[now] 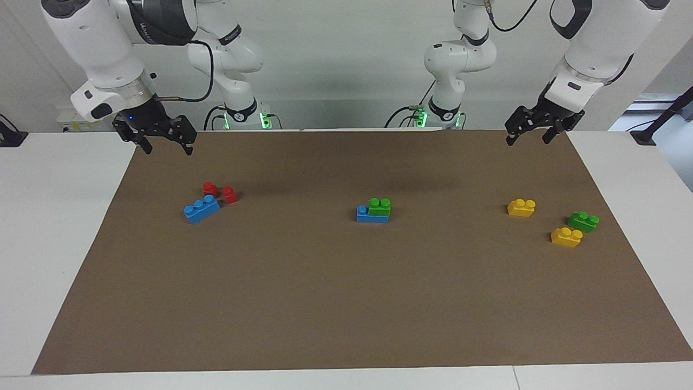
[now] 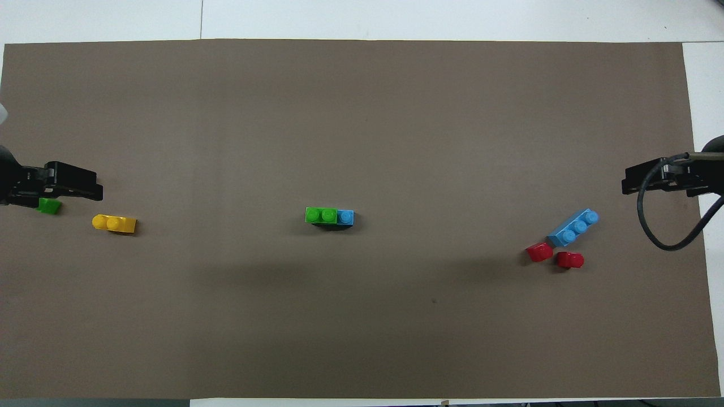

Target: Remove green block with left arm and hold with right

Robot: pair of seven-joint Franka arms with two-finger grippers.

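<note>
A green block (image 1: 379, 206) (image 2: 320, 215) sits stacked on one end of a blue brick (image 1: 368, 215) (image 2: 345, 217) in the middle of the brown mat (image 1: 346, 303). My left gripper (image 1: 529, 139) (image 2: 70, 186) hangs open and empty, high over the mat's edge at the left arm's end. At the right arm's end my right gripper (image 1: 167, 146) (image 2: 650, 182) also hangs open with nothing in it. Both are well apart from the stack.
A second green block (image 1: 583, 221) (image 2: 50, 206) lies between two yellow bricks (image 1: 521, 207) (image 1: 566, 237) at the left arm's end, half covered by the left gripper from overhead. A longer blue brick (image 1: 201, 209) and two red bricks (image 1: 210, 189) (image 1: 229, 195) lie at the right arm's end.
</note>
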